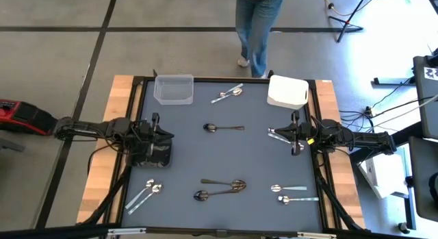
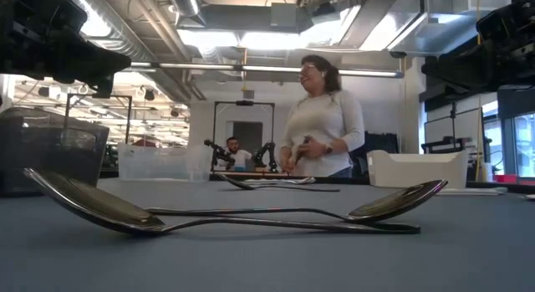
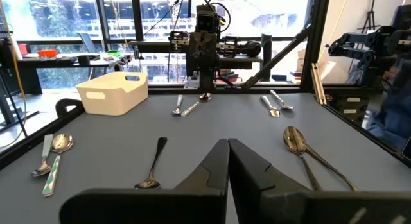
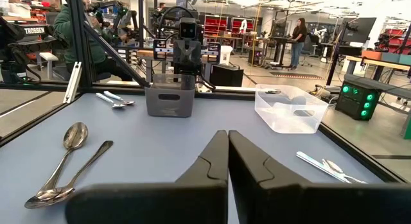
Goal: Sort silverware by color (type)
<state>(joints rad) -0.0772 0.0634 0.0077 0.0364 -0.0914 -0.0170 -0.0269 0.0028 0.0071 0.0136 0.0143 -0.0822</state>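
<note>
Bottom of the high view: dark spoons (image 1: 222, 187) lie crossed on the grey table (image 1: 233, 153), silver spoons (image 1: 145, 194) at lower left, more at lower right (image 1: 291, 194). Mid-frame, one dark spoon (image 1: 222, 127) sits between the left gripper (image 1: 164, 136) and right gripper (image 1: 274, 133), both closed, holding nothing. Up top: clear bin (image 1: 174, 89), white bin (image 1: 287, 91), then a person (image 1: 256, 23) on the floor. "TROSSEN" (image 4: 40, 31) reads on a banner.

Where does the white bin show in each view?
High view: white bin at the table's far edge, right of centre.
Low view: right background.
Left wrist view: beside the right arm.
Right wrist view: not in it.
Shared landmark: clear bin, also in low and right wrist views.
</note>
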